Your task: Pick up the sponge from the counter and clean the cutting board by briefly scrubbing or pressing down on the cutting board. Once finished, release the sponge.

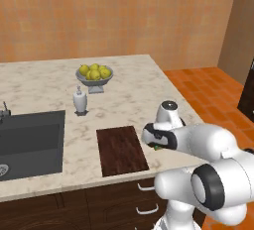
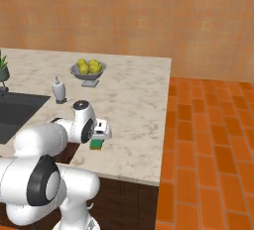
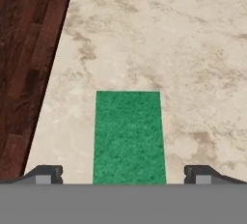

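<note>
The sponge point(image 3: 129, 138) lies flat on the counter point(image 3: 193, 49), green face up, just beside the right long edge of the cutting board point(image 3: 24, 73) but not touching it; in the hand view its long axis runs straight away from the camera, roughly along that board edge. The gripper point(image 3: 123, 175) hangs over the sponge's near end with its fingertips point(image 3: 46, 174) spread wide, one on each side of the long flanks, with bare stone between each tip and the sponge. Beyond and to the right of the sponge lies open marbled counter, whose front edge is close by in the right base view, where the sponge point(image 2: 95, 144) peeks out under the hand.
</note>
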